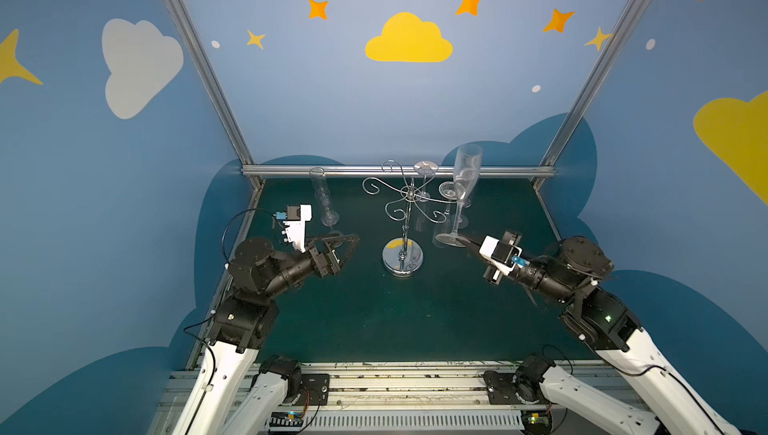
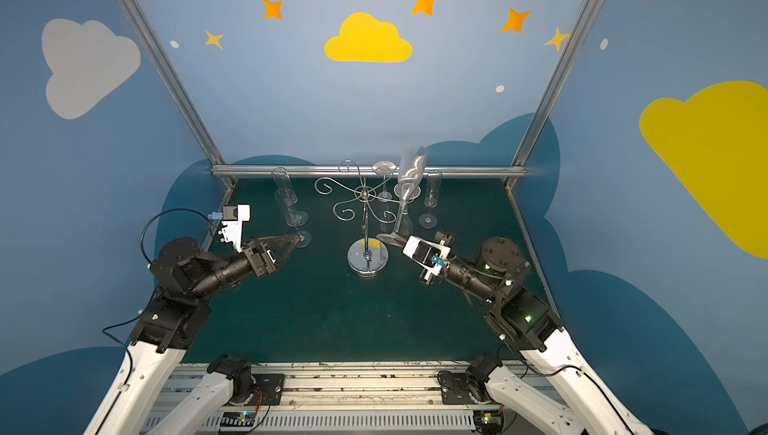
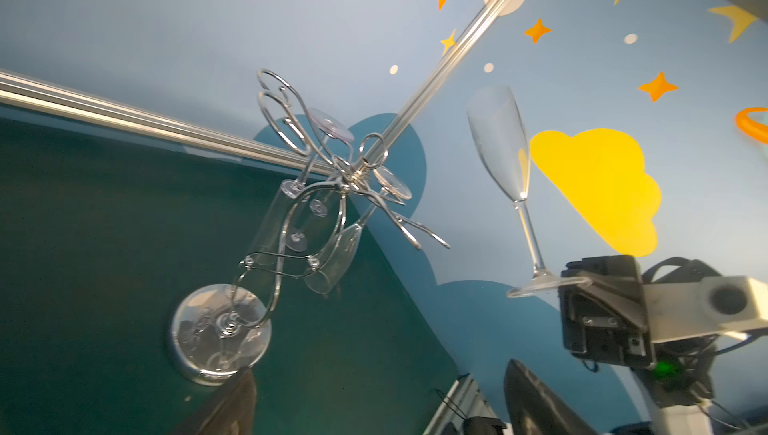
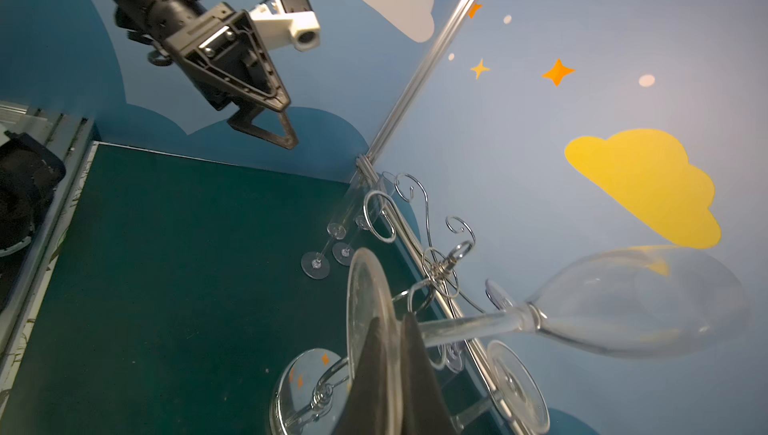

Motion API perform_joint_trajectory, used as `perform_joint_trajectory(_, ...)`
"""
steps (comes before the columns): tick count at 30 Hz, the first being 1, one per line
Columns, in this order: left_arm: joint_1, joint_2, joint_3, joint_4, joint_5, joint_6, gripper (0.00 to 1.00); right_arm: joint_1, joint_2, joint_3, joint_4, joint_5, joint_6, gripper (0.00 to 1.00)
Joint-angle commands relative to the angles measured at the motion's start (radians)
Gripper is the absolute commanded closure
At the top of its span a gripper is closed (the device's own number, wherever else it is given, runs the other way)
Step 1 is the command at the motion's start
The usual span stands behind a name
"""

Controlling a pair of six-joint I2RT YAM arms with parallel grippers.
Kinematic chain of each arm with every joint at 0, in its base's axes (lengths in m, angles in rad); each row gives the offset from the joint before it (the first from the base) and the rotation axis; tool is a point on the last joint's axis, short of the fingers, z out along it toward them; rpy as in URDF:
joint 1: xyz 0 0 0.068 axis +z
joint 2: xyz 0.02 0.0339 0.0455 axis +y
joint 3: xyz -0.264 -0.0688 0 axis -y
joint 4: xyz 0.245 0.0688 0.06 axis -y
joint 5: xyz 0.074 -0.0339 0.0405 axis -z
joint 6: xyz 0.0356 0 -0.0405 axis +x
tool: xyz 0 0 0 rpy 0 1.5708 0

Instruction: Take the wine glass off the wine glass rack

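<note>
Right gripper (image 4: pixel 392 322): closed on the round foot of the wine glass (image 1: pixel 462 187), pinching it at the rim. The glass is bowl-up and slightly tilted. It is clear of the wine glass rack (image 1: pixel 402 261), to the right of it, and held above the bench (image 1: pixel 374 320). Left gripper (image 4: pixel 289 123): jaws wide, empty, to the left of the rack. Two further glasses (image 3: pixel 332 258) hang inverted from the rack arms.

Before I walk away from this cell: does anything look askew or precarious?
Yes. The wine glass is off the wine glass rack, in midair, bowl up. The right gripper is shut on only the rim of its foot, and it looks tilted. The hanging glasses look fine.
</note>
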Motion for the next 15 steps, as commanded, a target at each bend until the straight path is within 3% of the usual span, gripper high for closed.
perform_joint_trajectory(1,-0.027,0.027,0.016,0.126,0.1,-0.092,0.09,0.067,-0.006,-0.011,0.088,0.008,-0.165,1.0)
perform_joint_trajectory(7,-0.121,0.123,0.073,0.165,0.2,-0.119,0.13,0.222,0.003,-0.058,0.146,0.124,-0.315,1.0)
perform_joint_trajectory(15,-0.273,0.206,0.108,0.249,0.164,-0.092,0.24,0.371,0.047,-0.067,0.175,0.21,-0.374,1.0)
